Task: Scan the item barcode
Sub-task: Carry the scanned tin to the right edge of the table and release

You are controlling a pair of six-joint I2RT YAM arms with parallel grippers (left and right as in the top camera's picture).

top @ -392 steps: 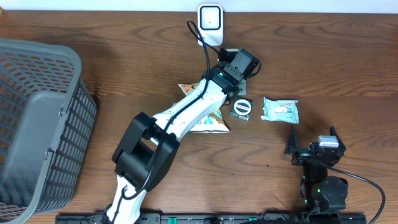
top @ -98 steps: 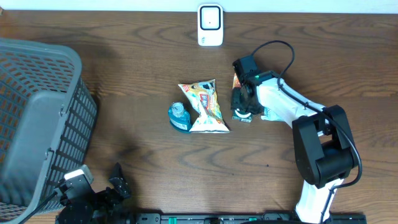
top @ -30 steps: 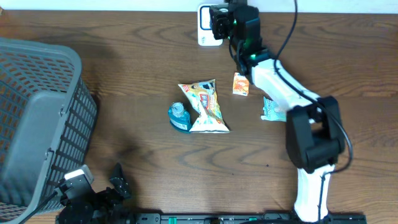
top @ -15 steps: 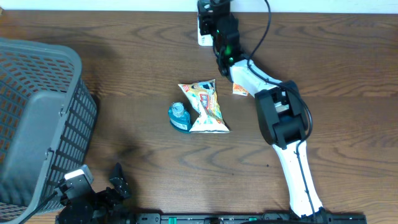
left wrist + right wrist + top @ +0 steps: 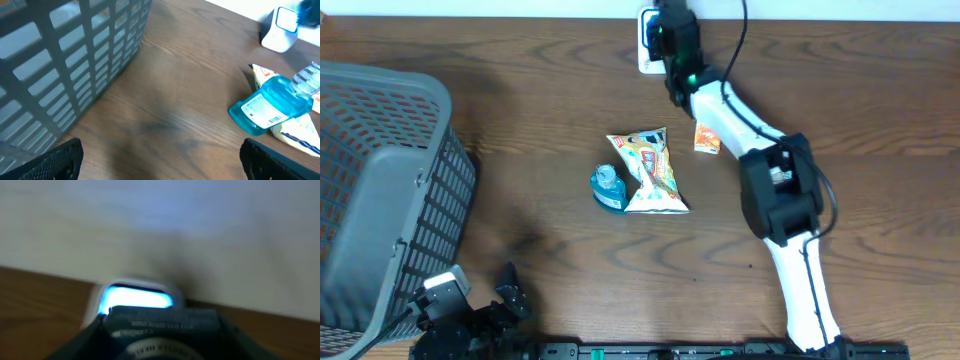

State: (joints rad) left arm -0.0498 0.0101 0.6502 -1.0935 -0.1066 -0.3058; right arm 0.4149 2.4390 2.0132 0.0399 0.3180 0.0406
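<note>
The dark item is sitting up at the 12 o'clock edge of the table, pinched in the right pincer, whose jaws are standing partly closed on it. From the right wrist it is showing as a flat dark piece with pale lettering, too blurred to read. It is hanging just in front of the white scanner, whose window is glowing blue right behind it. From overhead the pincer is hiding the item, and the right arm is stretching across the table from the 5 o'clock side towards the scanner.

A small orange box is lying just beside the arm. At its 8 o'clock, near the middle of the table, a snack bag is lying flat, and a blue bottle is resting against the bag at its 9 o'clock.

A grey basket is taking up the 9 o'clock side of the table. The left pincer is hanging high at the 7 o'clock corner, its jaws spread wide and gripping nothing.
</note>
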